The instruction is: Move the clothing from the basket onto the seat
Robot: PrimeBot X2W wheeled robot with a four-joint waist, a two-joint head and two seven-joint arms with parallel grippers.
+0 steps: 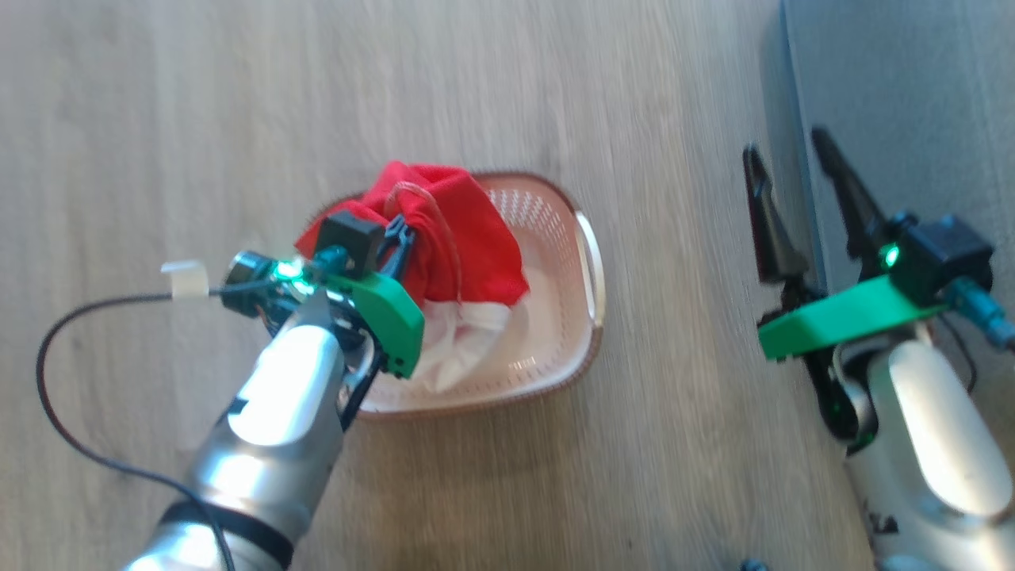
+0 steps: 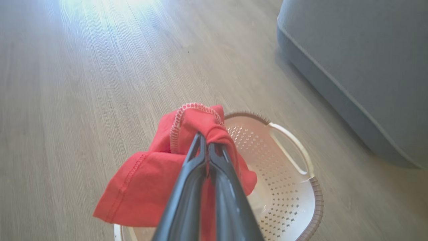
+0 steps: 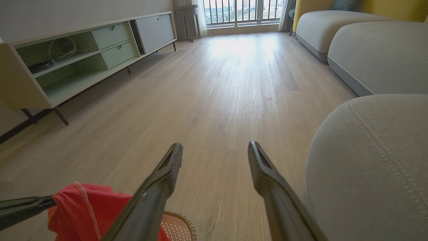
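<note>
A red garment with a white part, the clothing point(image 1: 456, 238), hangs bunched above the cream basket point(image 1: 575, 317) on the wooden floor. My left gripper point(image 2: 205, 142) is shut on a fold of the red fabric point(image 2: 150, 180), lifting it over the basket point(image 2: 291, 187). In the head view that gripper point(image 1: 396, 238) sits at the cloth's left side. The grey seat point(image 1: 912, 103) lies to the right, with its rounded corner point(image 3: 371, 160) close by in the right wrist view. My right gripper point(image 1: 785, 170) is open and empty beside the seat's edge, fingers spread point(image 3: 215, 149).
A low sideboard point(image 3: 77, 57) with open shelves stands along the far left wall. More grey cushions point(image 3: 367, 43) line the right side, with a window beyond. A black cable point(image 1: 55, 396) loops over the floor at my left arm.
</note>
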